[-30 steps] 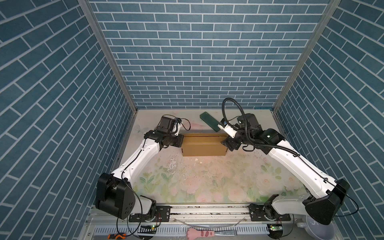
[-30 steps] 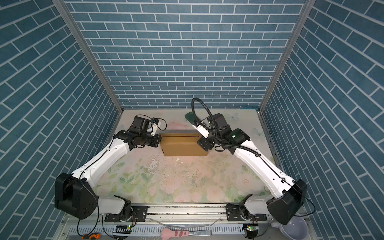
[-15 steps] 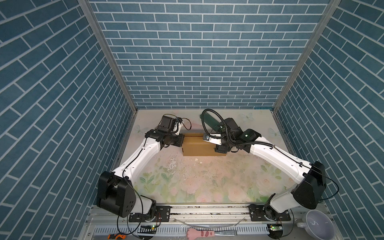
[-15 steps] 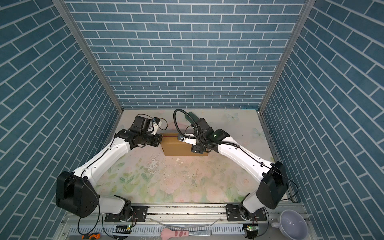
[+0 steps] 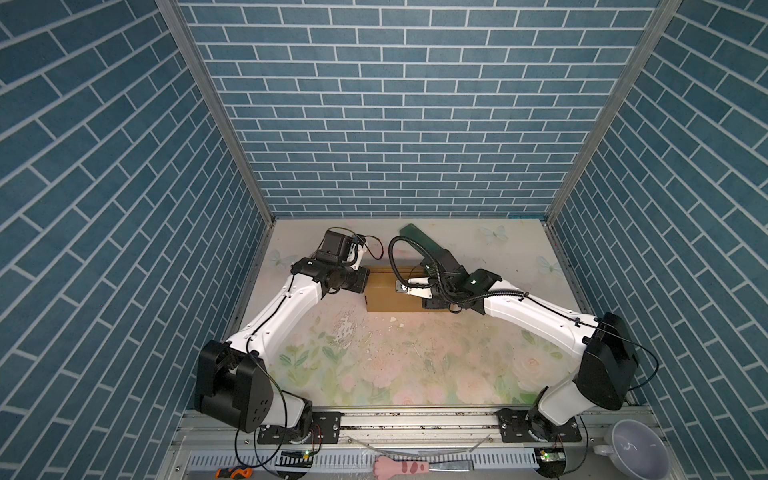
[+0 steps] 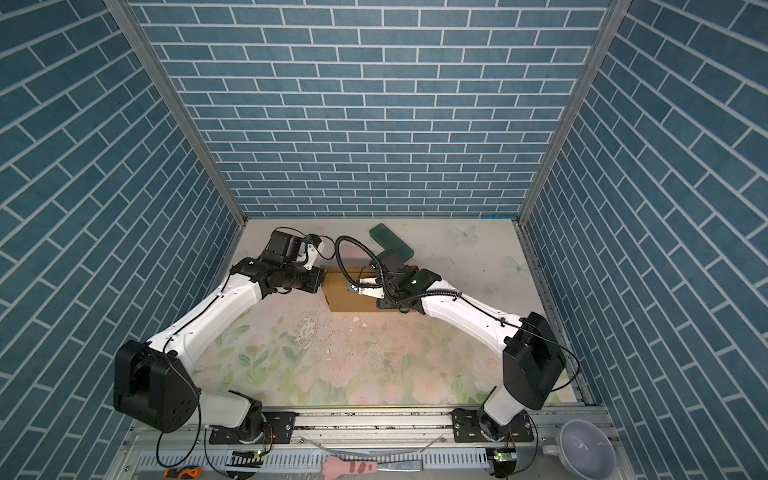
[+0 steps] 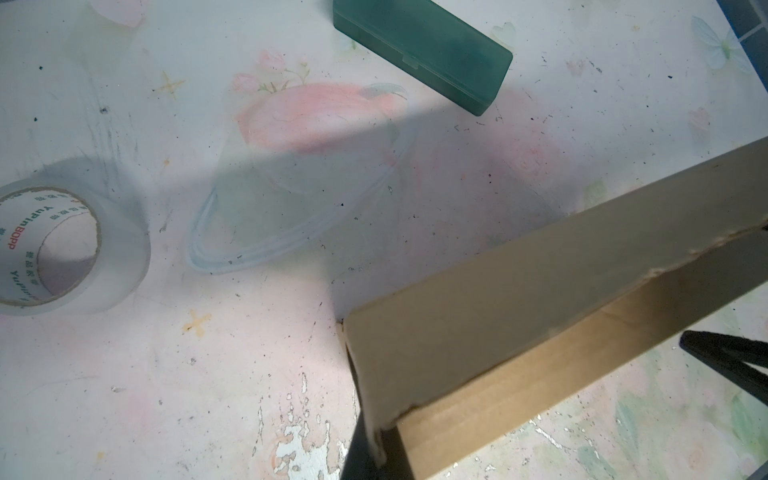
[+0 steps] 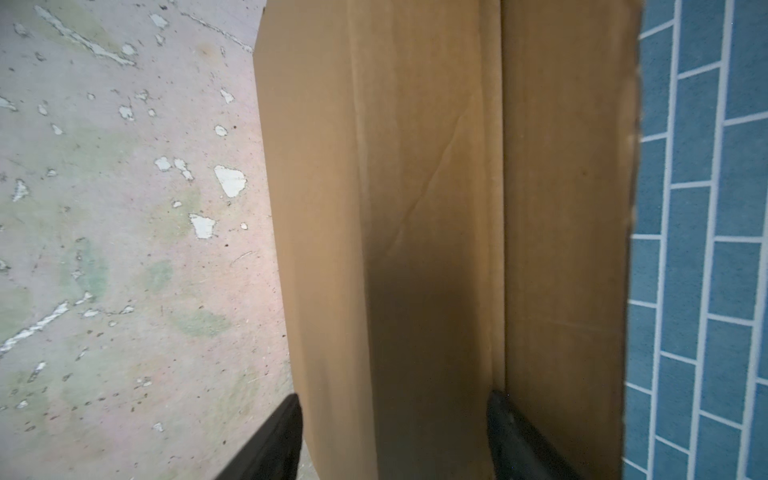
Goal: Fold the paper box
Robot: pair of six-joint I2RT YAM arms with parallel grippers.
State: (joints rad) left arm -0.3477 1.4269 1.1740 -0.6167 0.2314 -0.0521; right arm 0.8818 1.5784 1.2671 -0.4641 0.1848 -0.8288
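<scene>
Two grippers are on the paper box (image 5: 386,297), which sits near the bench's (image 5: 415,374) far edge, about mid-width. We see the left gripper (image 7: 374,455) at the box's left end, pressed together on a thin raw cardboard edge at the corner. Dark finger shapes show on both sides of that edge in the left wrist view. The right gripper (image 8: 392,407) comes in at the right end with its fingers (image 8: 270,444) spread wide, straddling one flat panel. One tip is at the panel's outer edge, the other at the crease where another panel folds up. We can't tell whether the tips press in.

The box is plain brown corrugated board, matte, shallow and rectangular, with a faint diagonal crease across the panel. The bench cover is a pale floral print, scuffed, with white chipped patches. Behind the box, nearer the far edge, lies a dark green translucent plastic case (image 7: 424,50), flat and rectangular with a small clasp. A roll of clear tape (image 7: 62,249) on a card core lies flat on the bench.
</scene>
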